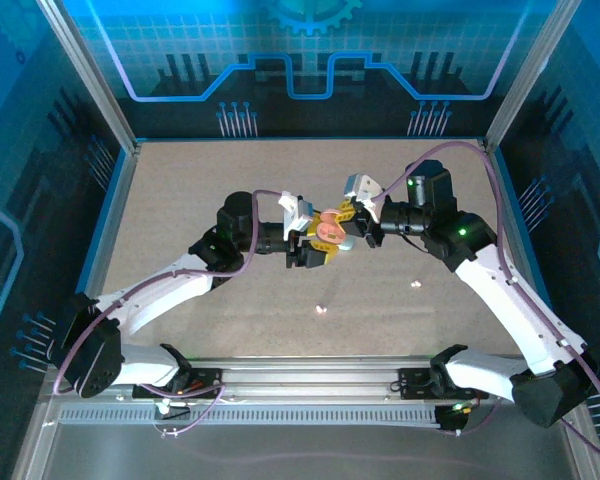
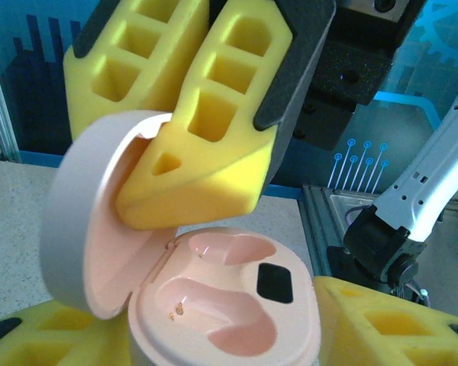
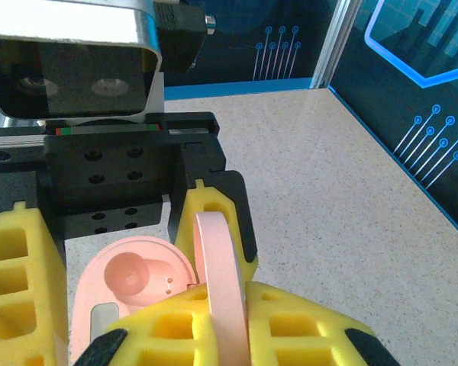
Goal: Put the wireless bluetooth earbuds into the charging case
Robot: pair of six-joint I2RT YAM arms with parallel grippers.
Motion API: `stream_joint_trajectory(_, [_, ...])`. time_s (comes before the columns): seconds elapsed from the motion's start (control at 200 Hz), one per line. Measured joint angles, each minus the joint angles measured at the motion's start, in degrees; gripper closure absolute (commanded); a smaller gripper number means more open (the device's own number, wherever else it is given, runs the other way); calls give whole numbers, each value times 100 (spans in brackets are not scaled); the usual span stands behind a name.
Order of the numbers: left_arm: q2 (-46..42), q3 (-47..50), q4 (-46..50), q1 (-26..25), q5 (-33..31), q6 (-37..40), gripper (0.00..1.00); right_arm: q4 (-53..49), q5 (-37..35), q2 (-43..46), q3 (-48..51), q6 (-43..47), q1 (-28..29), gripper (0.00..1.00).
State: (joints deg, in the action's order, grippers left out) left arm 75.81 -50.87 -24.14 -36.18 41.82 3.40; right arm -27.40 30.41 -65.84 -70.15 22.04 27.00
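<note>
Plainly, the risks run across the frame. At the left, the left pincer [image 1: 318,248] is closed around the base of the open charging case [image 1: 328,228], and any loosening of that hold could let the case be twisted or dropped. At lower centre of the top view, the wireless bluetooth earbuds [image 1: 321,309] are seen lying on the tabletop [image 1: 200,190], one below the case and one [image 1: 416,284] further right, well apart from the empty sockets [image 2: 229,305]. With both pincers occupied, neither bud can be fetched. At the right, the lid [image 3: 217,267] is pinched by the closed right pincer [image 1: 346,218], so the hinge could be strained if the arms are drawn apart. The left arm [image 1: 170,290] is bent in from lower left and the right arm [image 1: 500,290] from lower right, with the wrists brought together mid-frame.
</note>
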Motion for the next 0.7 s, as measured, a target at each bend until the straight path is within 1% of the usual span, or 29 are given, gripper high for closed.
stream_joint_trajectory(0.055, [0, -2, -2, 0, 0, -7, 52, 0, 2, 0, 0, 0, 0, 90])
stream_joint_trajectory(0.185, [0, -2, -2, 0, 0, -11, 61, 0, 2, 0, 0, 2, 0, 90])
stream_joint_trajectory(0.24, [0, 0, 2, 0, 2, -4, 64, 0, 2, 0, 0, 2, 0, 88])
stream_joint_trajectory(0.34, [0, 0, 9, 0, 0, -7, 67, 0, 2, 0, 0, 0, 0, 82])
stream_joint_trajectory(0.38, [0, 0, -2, 0, 0, -7, 68, 0, -2, 0, 0, -4, 0, 79])
stream_joint_trajectory(0.445, [0, 0, -9, 0, -24, -4, 68, -4, -26, 0, 0, -52, 0, 67])
stream_joint_trajectory(0.52, [0, 2, -11, 0, -85, -2, 69, -7, -140, 0, -2, -229, 0, 64])
stream_joint_trajectory(0.585, [0, 46, -59, 0, -160, -2, 69, -42, -291, 0, -33, -422, -2, 58])
stream_joint_trajectory(0.7, [0, 205, -201, 0, -350, -4, 69, -131, -431, 39, -177, -999, -31, 52])
